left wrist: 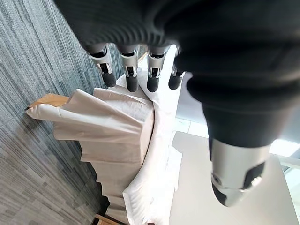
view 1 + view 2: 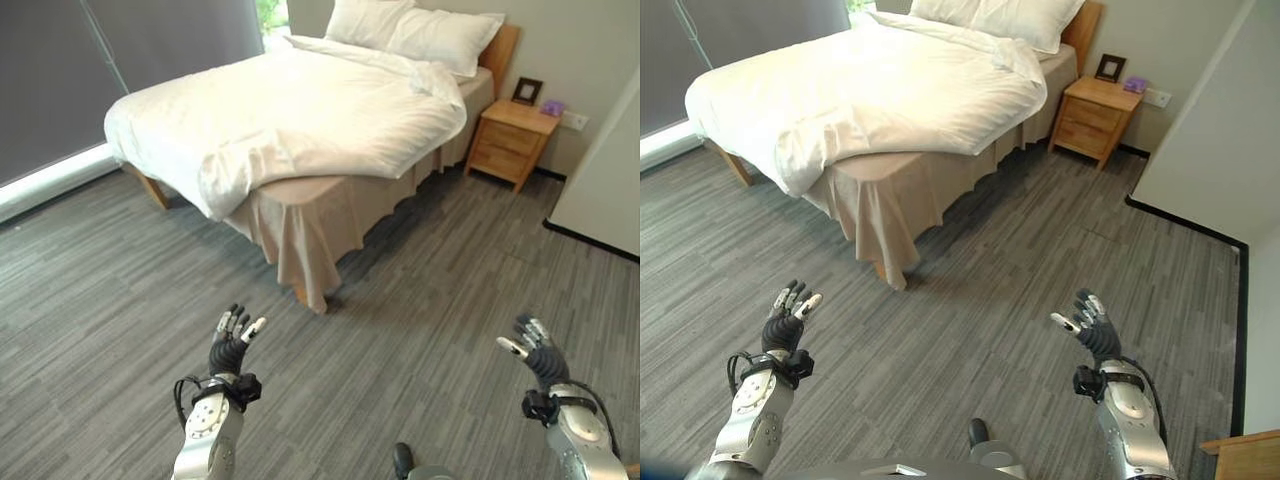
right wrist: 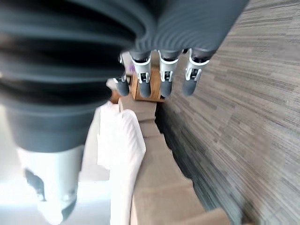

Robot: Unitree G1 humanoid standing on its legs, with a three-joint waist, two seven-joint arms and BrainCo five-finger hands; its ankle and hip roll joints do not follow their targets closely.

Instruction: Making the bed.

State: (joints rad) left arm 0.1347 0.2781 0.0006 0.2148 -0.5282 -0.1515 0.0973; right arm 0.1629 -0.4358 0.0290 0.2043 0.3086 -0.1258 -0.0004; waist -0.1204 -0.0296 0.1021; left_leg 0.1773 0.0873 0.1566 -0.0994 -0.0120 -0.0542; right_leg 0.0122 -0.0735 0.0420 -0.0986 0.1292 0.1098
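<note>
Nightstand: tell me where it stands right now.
In the left eye view the wooden nightstand stands at upper right, against the wall beside the head of the bed, just past the pillows, with a picture frame on top.

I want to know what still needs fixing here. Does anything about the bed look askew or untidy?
Yes. The white duvet lies skewed: it hangs low over one foot corner, while the near corner is bare, showing the beige bed skirt. Its top edge is bunched below the pillows. Both hands, left hand and right hand, are open above the floor.
</note>
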